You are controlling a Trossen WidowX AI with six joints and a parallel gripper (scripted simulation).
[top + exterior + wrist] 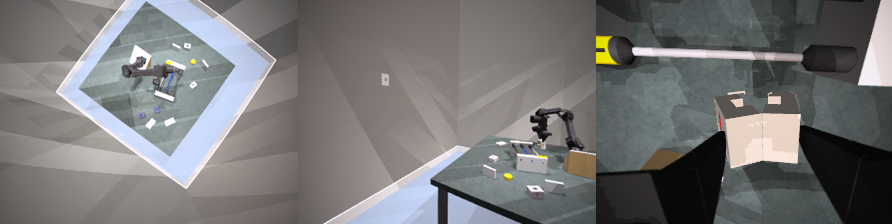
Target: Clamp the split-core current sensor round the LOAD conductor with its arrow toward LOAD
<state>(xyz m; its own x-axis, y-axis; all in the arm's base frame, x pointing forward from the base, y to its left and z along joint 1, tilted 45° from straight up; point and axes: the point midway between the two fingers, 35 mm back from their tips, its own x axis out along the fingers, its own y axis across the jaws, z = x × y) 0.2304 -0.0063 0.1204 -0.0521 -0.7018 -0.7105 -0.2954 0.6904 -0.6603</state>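
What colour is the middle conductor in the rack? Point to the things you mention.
Blue [169,81] [524,149]; shows best in the top view.

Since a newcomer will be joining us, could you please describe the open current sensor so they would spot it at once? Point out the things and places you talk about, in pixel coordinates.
On the dark table [463,173], find the black arm's gripper [761,134]. The sensor [760,137] is the pale, two-halved block between its fingers, the halves spread in a shallow V, unlike the loose pieces lying around.

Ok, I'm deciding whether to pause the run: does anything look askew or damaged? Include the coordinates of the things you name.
Nothing looks damaged. The sensor [760,135] sits in the gripper [761,134] [542,143] with its halves splayed, which is expected, since it isn't clamped on yet.
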